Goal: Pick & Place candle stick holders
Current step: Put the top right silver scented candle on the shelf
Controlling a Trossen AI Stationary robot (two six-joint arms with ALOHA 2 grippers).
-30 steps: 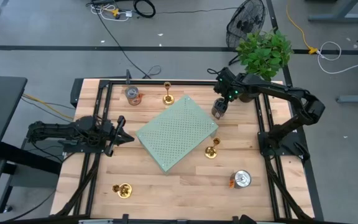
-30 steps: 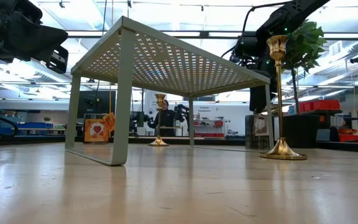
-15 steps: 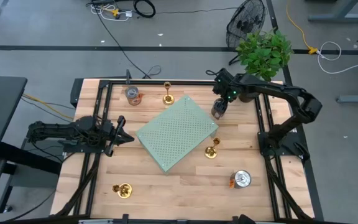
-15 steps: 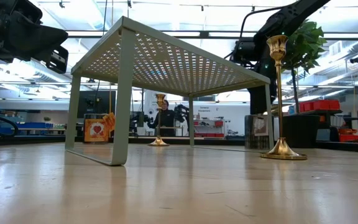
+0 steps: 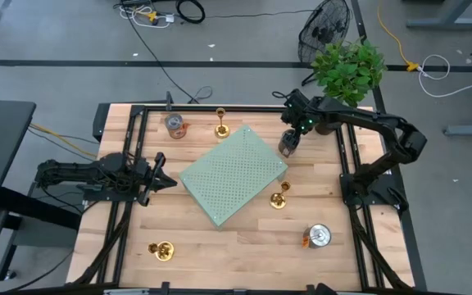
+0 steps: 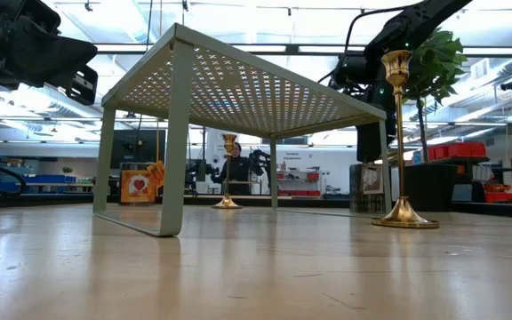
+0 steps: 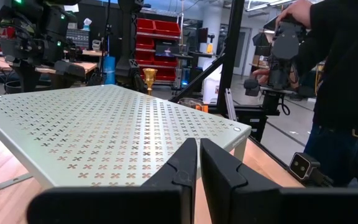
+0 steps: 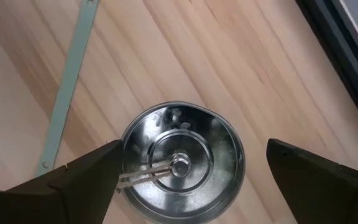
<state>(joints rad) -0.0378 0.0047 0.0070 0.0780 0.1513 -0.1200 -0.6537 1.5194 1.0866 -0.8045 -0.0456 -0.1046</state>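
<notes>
Three gold candle stick holders stand on their round bases on the wooden table: one at the far edge (image 5: 220,127), one right of the shelf (image 5: 279,199) (image 6: 402,133), one near the front left (image 5: 163,251). My right gripper (image 5: 290,138) (image 8: 192,180) points down, open, over a silver can (image 8: 182,146) at the far right. One finger (image 8: 73,180) stands on each side of the can's top, and I see no touch. My left gripper (image 5: 164,182) (image 7: 199,163) waits shut and level at the table's left, holding nothing.
A pale green perforated metal shelf (image 5: 233,174) stands on legs mid-table. Two more cans stand at the far left (image 5: 175,124) and near right (image 5: 317,237). A potted plant (image 5: 348,67) is at the far right corner. A person (image 7: 344,93) stands beyond the table.
</notes>
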